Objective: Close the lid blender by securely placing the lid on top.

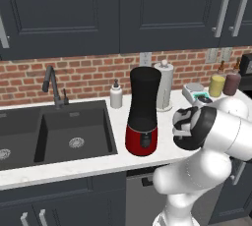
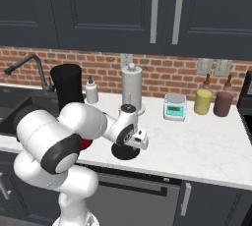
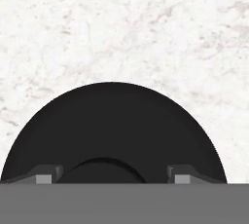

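The blender (image 1: 143, 112) is a tall black jar on a glossy red base, standing on the white counter right of the sink; in the right base view the blender (image 2: 66, 86) is partly behind my arm. The lid (image 2: 125, 153), a flat black disc, lies on the counter to the blender's right. My gripper (image 2: 130, 146) points down just above it. In the hand view the lid (image 3: 114, 125) spreads across the lower half, and my gripper (image 3: 114, 175) is open, its fingertips (image 3: 46, 174) standing either side of the lid's raised centre.
A paper-towel roll (image 2: 132, 90) and a soap bottle (image 2: 91, 91) stand behind by the brick wall. A small scale (image 2: 175, 106), a yellow jar (image 2: 202, 101) and a maroon jar (image 2: 222, 103) sit further right. The dark sink (image 1: 49, 131) with faucet (image 1: 51, 86) lies left.
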You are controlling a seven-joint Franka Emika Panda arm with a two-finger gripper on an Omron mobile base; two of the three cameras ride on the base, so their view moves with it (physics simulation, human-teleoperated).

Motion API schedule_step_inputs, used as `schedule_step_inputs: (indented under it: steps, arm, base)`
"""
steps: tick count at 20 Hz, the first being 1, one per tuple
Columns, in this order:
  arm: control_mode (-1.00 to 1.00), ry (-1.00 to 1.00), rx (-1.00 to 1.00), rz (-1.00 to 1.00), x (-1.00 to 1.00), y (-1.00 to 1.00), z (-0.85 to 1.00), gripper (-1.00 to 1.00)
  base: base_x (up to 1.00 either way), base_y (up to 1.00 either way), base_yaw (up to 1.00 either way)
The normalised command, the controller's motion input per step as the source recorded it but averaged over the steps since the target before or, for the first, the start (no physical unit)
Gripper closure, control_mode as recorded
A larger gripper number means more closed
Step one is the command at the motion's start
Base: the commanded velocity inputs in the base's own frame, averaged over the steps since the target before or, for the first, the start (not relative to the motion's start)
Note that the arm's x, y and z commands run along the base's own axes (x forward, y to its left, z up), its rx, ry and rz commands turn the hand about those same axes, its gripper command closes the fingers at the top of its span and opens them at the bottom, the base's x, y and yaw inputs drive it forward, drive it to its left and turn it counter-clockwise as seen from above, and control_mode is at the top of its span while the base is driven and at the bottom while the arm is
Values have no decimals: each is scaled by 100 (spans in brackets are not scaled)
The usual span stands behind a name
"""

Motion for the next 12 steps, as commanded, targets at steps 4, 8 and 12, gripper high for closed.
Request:
schedule_step_inputs:
  steps: [4,8,12]
  arm:
    - [-100,0,0,0,-1,0,-3,100]
    - [-100,0,2,0,-21,0,25,100]
    - [-100,0,4,-5,-56,8,90,100]
  base:
    - [0,0,0]
    - [0,0,0]
    - [0,0,0]
